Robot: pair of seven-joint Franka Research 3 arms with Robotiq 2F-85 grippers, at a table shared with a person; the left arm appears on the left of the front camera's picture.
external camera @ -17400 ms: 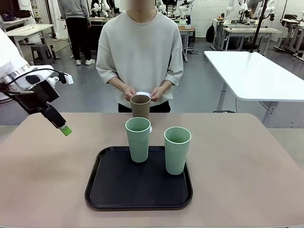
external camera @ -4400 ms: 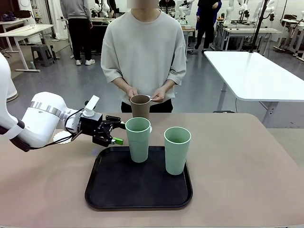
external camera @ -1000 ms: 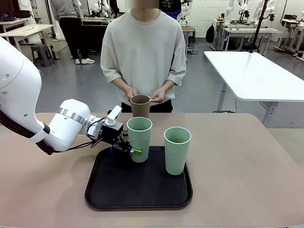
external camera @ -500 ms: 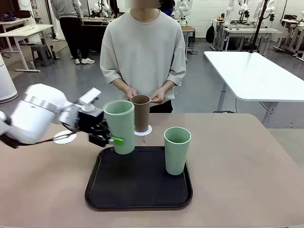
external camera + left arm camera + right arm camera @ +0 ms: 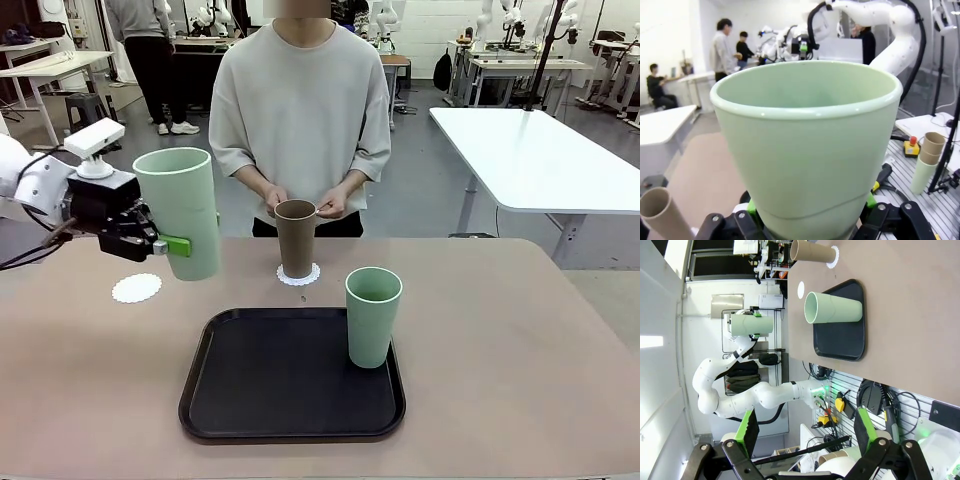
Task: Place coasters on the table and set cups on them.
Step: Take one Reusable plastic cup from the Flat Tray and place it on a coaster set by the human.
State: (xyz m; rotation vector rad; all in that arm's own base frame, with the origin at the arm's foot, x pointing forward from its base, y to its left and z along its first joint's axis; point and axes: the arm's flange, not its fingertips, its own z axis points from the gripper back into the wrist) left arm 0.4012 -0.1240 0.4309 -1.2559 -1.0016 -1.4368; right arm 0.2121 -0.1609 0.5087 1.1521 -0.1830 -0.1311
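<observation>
My left gripper [image 5: 178,243] is shut on a pale green cup [image 5: 182,210] and holds it upright in the air, just up and to the right of a bare white coaster [image 5: 136,288] on the table [image 5: 520,350]. The held cup [image 5: 805,150] looms large in the left wrist view, with green pads on both its sides. A brown cup [image 5: 296,238] stands on a second coaster [image 5: 298,276] in front of the person. Another pale green cup [image 5: 373,315] stands on the black tray [image 5: 260,390]. My right gripper [image 5: 806,435] is open, far from the table, with nothing between its fingers.
The person stands at the far side with both hands [image 5: 330,200] close to the brown cup's rim. A glossy white table [image 5: 530,155] stands behind at the right. The tray's left half is bare.
My left gripper has lifted the green cup off the tray and carried it left and up, towards the left coaster. The brown cup and the other green cup have not moved.
</observation>
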